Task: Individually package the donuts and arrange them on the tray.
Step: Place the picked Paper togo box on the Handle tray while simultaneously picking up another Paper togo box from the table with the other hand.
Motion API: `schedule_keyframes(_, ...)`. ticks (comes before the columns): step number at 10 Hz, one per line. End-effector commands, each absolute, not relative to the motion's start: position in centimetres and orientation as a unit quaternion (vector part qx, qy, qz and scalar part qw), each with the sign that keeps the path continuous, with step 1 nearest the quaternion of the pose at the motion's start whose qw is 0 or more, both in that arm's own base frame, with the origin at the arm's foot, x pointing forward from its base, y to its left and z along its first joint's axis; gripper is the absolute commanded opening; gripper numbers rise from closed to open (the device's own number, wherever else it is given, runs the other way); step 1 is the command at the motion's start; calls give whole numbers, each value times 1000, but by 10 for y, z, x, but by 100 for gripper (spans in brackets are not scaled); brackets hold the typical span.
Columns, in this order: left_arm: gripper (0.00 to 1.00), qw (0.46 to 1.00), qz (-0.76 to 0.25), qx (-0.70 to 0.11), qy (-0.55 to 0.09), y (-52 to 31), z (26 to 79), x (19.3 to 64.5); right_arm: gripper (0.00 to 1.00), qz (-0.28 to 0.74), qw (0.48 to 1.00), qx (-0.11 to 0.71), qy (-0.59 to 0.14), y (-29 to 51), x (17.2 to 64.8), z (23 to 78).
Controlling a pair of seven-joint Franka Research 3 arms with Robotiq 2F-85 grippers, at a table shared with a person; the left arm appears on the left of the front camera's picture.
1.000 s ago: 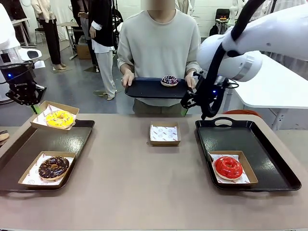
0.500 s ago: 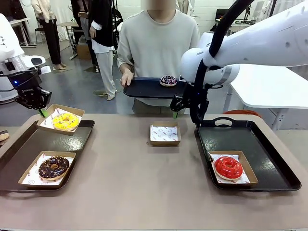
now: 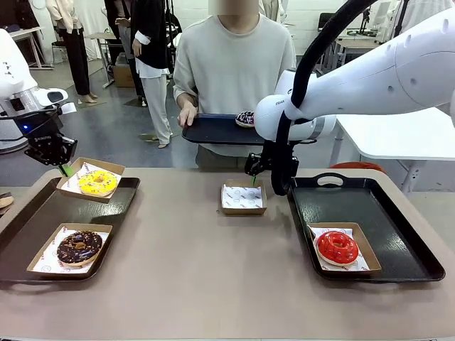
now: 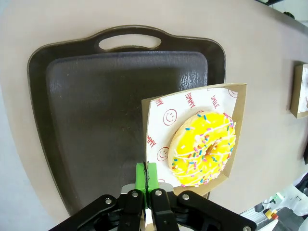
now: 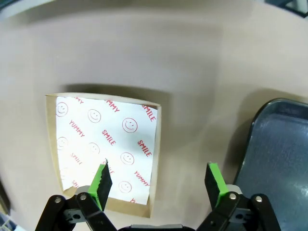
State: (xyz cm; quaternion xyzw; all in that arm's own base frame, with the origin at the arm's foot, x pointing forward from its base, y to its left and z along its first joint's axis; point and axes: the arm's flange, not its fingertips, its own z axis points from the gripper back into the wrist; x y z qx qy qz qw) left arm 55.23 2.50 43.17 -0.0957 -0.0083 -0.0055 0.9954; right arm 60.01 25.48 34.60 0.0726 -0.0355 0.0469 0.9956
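On the near part of the worktop (image 3: 199,284), the left tray (image 3: 43,213) is carrying the chocolate donut (image 3: 79,246), which is sitting in its paper-lined box (image 3: 44,260) at the tray's near end. The right tray (image 3: 398,241) is carrying the red donut (image 3: 337,246), which is sitting in a second box (image 3: 364,247) at its near end.

Farther back, the left gripper (image 3: 65,168) is clamping its fingers (image 4: 140,174) shut on the rim of a third box (image 4: 154,110). This box is holding the yellow donut (image 3: 98,182) and is lying partly over the far rim of the left tray. Whether the box is touching the tray cannot be determined.

At the centre of the worktop, the empty box (image 3: 242,197) is lying between the two trays, apart from both. The right gripper (image 5: 159,180) is hanging just above it with its fingers (image 5: 102,179) spread wide and gripping nothing; one finger is standing over the box's printed paper and the other over bare worktop beside the right tray.

At the far side, a person is holding a black serving tray (image 3: 213,131) above the worktop edge, with one hand (image 3: 188,115) on its rim. The purple donut (image 3: 245,118) is resting unboxed on this tray, partly hidden by the right arm.
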Motion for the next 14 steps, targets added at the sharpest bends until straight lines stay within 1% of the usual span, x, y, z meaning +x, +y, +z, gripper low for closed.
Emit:
schedule_keyframes(1, 1, 995, -5, -96, -10, 24, 436, 551, 100, 53, 995, 73, -36, 253, 600, 348)
schedule_keyframes(4, 1, 995, -5, -96, -10, 24, 436, 551, 100, 48, 996, 73, -36, 255, 600, 346)
schedule_keyframes(5, 1, 995, -6, -96, -8, 24, 432, 552, 100, 24, 997, 46, -55, 259, 590, 344)
schedule_keyframes(7, 1, 993, -11, -115, -3, 21, 424, 558, 100, -7, 998, 18, -59, 267, 581, 338)
schedule_keyframes(14, 1, 995, -18, -100, 12, 19, 399, 576, 100, -36, 998, 11, -55, 274, 579, 332)
